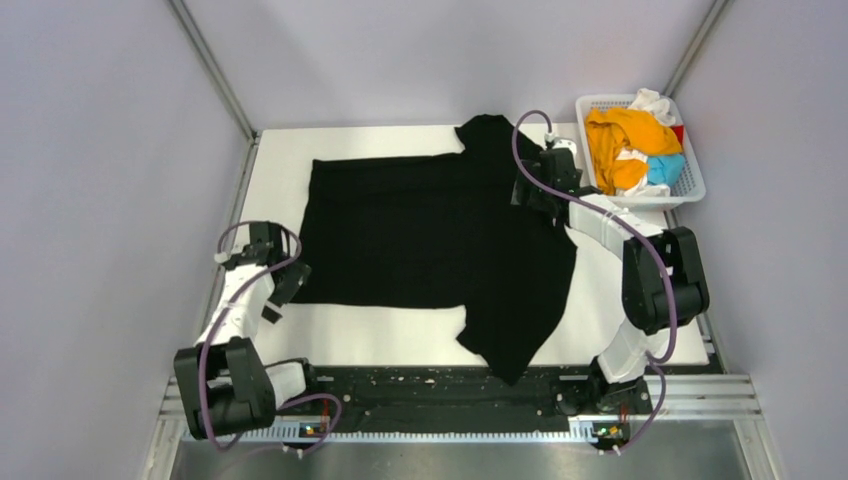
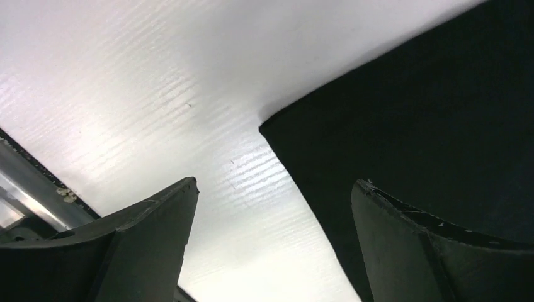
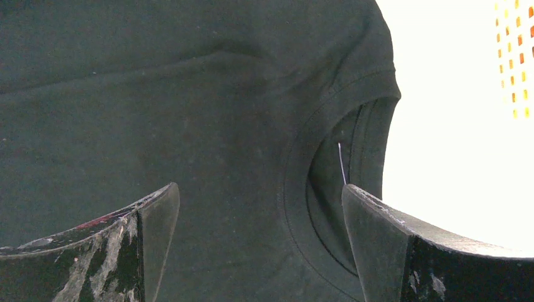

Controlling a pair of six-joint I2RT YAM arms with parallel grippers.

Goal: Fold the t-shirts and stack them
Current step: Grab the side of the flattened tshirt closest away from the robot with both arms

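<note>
Under the right pincer (image 3: 261, 189), the black t-shirt (image 3: 157, 94) has its collar half-hidden.

One black shirt (image 1: 430, 235); one basket (image 1: 692, 188); one orange shirt (image 1: 625, 135), one white shirt (image 1: 652, 102), one blue shirt (image 1: 665, 167), one red shirt (image 1: 679, 133); two tools: left tool (image 2: 274, 189), right tool (image 3: 261, 189).

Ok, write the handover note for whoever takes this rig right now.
Left claw: open, empty, at the near hem corner of the black t-shirt.
Right claw: open, empty, over its collar.
The black t-shirt lies spread flat on the table, unfolded.
The orange shirt, white shirt, light blue shirt and red shirt are bunched in the basket.
Done: nothing folded or stacked.
Left: fold the black one, then the rest, and stack.
</note>
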